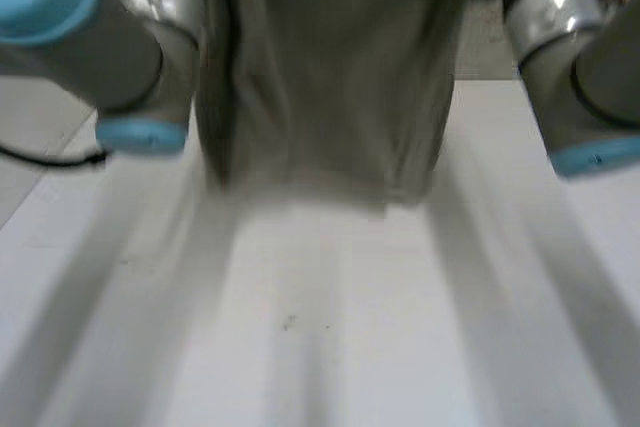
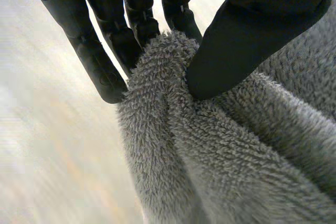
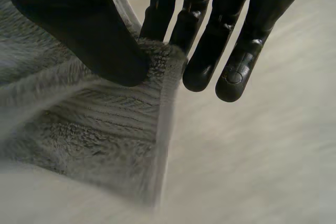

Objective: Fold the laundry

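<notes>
A grey fleecy towel [image 1: 330,77] hangs in the air between my two arms, its lower edge just above the white table [image 1: 320,327]. In the left wrist view my left hand [image 2: 131,30] pinches a bunched corner of the towel [image 2: 220,156] between thumb and fingers. In the right wrist view my right hand [image 3: 210,35] pinches the other corner of the towel [image 3: 94,119] the same way, thumb pressed on the pile. The hands themselves are raised past the top edge of the head view.
The left arm [image 1: 110,37] and right arm [image 1: 575,67] stand close on either side of the hanging towel. A black cable [image 1: 50,157] hangs in the air by the left arm.
</notes>
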Motion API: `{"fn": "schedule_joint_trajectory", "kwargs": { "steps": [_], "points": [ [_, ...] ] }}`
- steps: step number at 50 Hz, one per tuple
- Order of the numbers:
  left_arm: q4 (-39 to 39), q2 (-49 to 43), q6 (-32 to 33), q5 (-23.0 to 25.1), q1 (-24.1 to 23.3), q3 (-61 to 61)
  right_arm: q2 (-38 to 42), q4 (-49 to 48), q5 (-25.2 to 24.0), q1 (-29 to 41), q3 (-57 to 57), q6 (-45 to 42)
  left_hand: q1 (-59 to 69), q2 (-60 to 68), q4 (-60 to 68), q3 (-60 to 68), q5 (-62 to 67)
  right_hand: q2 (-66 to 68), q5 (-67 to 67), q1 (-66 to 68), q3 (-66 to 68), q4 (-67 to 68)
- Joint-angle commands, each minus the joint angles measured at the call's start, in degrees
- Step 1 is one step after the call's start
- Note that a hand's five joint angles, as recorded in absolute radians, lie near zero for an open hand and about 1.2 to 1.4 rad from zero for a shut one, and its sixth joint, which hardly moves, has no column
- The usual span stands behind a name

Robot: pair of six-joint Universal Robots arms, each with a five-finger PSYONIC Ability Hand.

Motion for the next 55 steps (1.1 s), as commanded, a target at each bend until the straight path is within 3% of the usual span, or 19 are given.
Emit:
{"fn": "schedule_joint_trajectory", "kwargs": {
  "steps": [1,6,18,23,25,26,28,29,31,35,44,47,50,52,55],
  "points": [
    [11.1,4.1,-0.2,-0.4,0.2,-6.7,-0.2,-7.7,0.3,0.3,2.3,0.0,13.8,10.7,10.8,11.1,12.7,13.7,14.7,25.0,12.2,11.6],
    [11.4,5.8,0.0,0.2,0.9,-24.9,-0.5,-3.4,-3.4,0.3,13.1,-0.1,13.8,10.7,10.8,11.1,12.7,13.7,14.7,25.0,12.2,11.6],
    [10.6,4.1,0.1,0.0,0.7,-47.3,2.6,2.9,-9.6,0.5,30.8,-1.5,13.8,10.7,10.8,11.1,12.7,13.7,14.7,25.0,12.2,11.6],
    [6.8,4.1,0.0,-0.2,0.1,-54.1,3.4,11.5,-9.7,1.4,36.2,-5.1,13.8,10.7,10.8,11.1,12.7,13.7,14.7,25.0,12.2,11.6],
    [0.7,5.1,-0.1,-0.2,-0.7,-56.5,3.0,12.6,-9.7,0.8,37.1,-5.3,13.8,10.7,10.8,11.1,12.7,13.7,14.7,25.0,12.2,11.6],
    [0.7,5.1,-0.1,-0.2,-0.7,-56.5,3.0,12.6,-9.7,0.8,37.1,-5.3,13.8,10.7,10.8,11.1,12.7,13.7,14.7,25.0,12.2,11.6],
    [-7.2,8.0,-0.7,-0.3,-2.8,-57.0,1.2,13.3,-9.7,0.7,38.7,-5.1,-4.3,-7.3,-7.2,-6.9,-5.3,13.7,14.7,25.0,12.2,11.6],
    [-7.3,8.0,-0.7,-0.3,-2.8,-57.0,1.2,13.3,-9.7,0.7,38.7,-5.1,-4.4,-7.4,-7.3,-7.0,-5.4,13.7,14.7,25.0,12.2,11.6],
    [-14.2,10.8,-0.6,-0.4,-4.1,-56.8,-1.3,13.2,-9.5,0.7,40.6,-5.1,-31.4,-34.4,-34.3,-34.0,-32.4,13.7,14.7,25.0,12.2,11.6],
    [-20.2,15.4,-0.7,0.0,-4.7,-55.4,-3.0,12.0,-9.9,-0.2,42.3,-4.8,-43.4,-46.4,-46.3,-46.0,-44.4,13.7,14.7,25.0,12.2,11.6],
    [-19.7,19.2,-0.5,0.4,-3.2,-51.0,-3.2,8.9,-10.0,-4.1,43.7,-4.8,-44.1,-47.1,-47.0,-46.7,-45.1,13.7,14.7,25.0,12.2,11.6],
    [-19.6,19.3,-0.5,0.7,0.4,-49.3,-3.2,8.6,-10.1,-4.2,43.8,-4.7,-44.1,-47.1,-47.0,-46.7,-45.1,13.7,14.7,25.0,12.2,11.6],
    [-19.5,18.9,-0.6,2.5,3.4,-48.4,-3.1,8.6,-10.1,-4.8,44.0,-4.7,-43.9,-46.9,-46.9,-46.6,-45.0,13.7,14.7,25.0,12.2,11.6],
    [-19.3,17.9,-1.7,6.5,5.9,-46.5,-2.7,8.6,-10.1,-4.7,44.1,-4.7,-43.8,-46.8,-46.7,-46.4,-44.8,13.7,14.7,25.0,12.2,11.6],
    [-19.2,16.3,-2.7,8.6,6.7,-45.8,-2.6,8.6,-10.1,-4.5,44.2,-4.7,-43.6,-46.6,-46.5,-46.2,-44.6,13.7,14.7,25.0,12.2,11.6]
  ]
}}
